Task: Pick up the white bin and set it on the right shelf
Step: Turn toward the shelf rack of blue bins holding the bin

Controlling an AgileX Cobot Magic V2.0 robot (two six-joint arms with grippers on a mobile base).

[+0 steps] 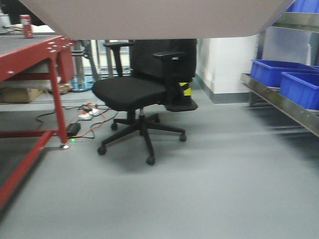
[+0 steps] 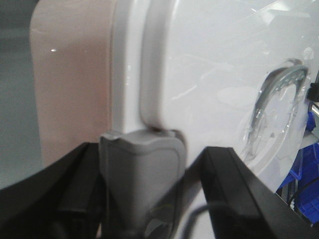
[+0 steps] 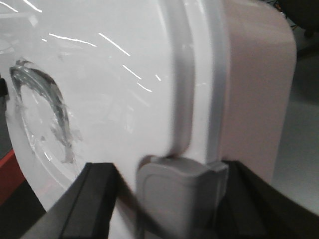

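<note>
— So where's the bin (image 1: 159,17)?

— Up in the air. In the front view its pale underside spans the whole top edge, well above the floor (image 1: 209,189). It's not on the shelf (image 1: 279,102).

— And the shelf?

— At the right edge, a steel rail running back, with blue bins (image 1: 276,72) sitting on it. The bin is apart from it, higher and more to the middle.

— What's the left gripper (image 2: 149,169) doing?

— Its black fingers (image 2: 75,189) stand either side of a grey latch (image 2: 142,174) at the bin's end. One finger looks to be against the latch; the other shows a small gap. Whether it truly clamps, I can't tell.

— The right gripper (image 3: 179,191)?

— Much the same picture. Its fingers (image 3: 94,199) straddle the second latch (image 3: 179,184), with a gap on the lid side. Again I can't tell whether it pinches.

— The lid?

— On the bin, glossy pale grey (image 2: 219,74), with a round moulded mark. The pinkish side wall runs beside it in both wrist views.

— Anything else about?

— A black chair (image 1: 139,94) stands on the floor straight ahead, below the bin. A red table (image 1: 30,50) is on the left, with cables (image 1: 87,112) on the floor between the two.
</note>
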